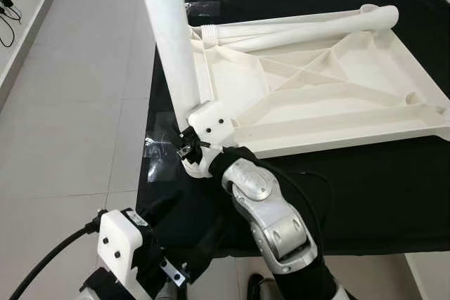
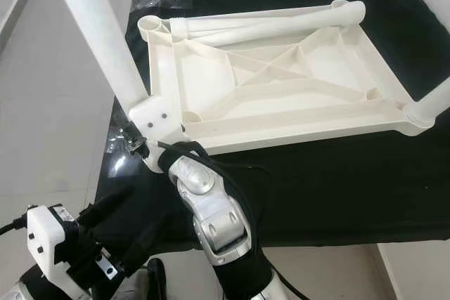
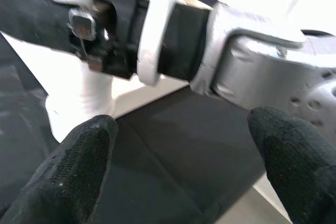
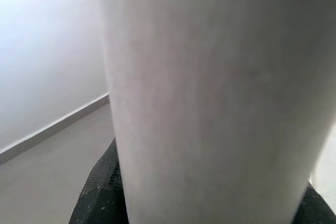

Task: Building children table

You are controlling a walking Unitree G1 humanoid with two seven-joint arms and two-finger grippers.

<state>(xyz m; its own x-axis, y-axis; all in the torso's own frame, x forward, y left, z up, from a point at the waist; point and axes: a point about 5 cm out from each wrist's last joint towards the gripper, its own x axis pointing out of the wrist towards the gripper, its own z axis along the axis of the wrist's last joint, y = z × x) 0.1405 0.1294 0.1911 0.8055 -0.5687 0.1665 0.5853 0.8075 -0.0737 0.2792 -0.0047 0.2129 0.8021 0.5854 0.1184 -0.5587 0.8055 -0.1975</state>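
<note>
The right gripper (image 1: 188, 147) is clamping the upright table leg (image 1: 171, 40) at the upturned tabletop's (image 1: 316, 96) corner socket. The left gripper (image 3: 178, 166) is waiting with fingers spread. If the leg is tilting, it could be jamming or popping out.

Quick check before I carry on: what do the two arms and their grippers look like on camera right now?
Right arm: silver jointed metal shells with round caps and screw holes, a black sleeve at the wrist, a thin black cable looping alongside. Right gripper: white housing, black mechanism. Left arm: white boxy wrist housing with small dark holes, thick black cable behind it. Left gripper: two long black textured fingers with rounded tips.
</note>
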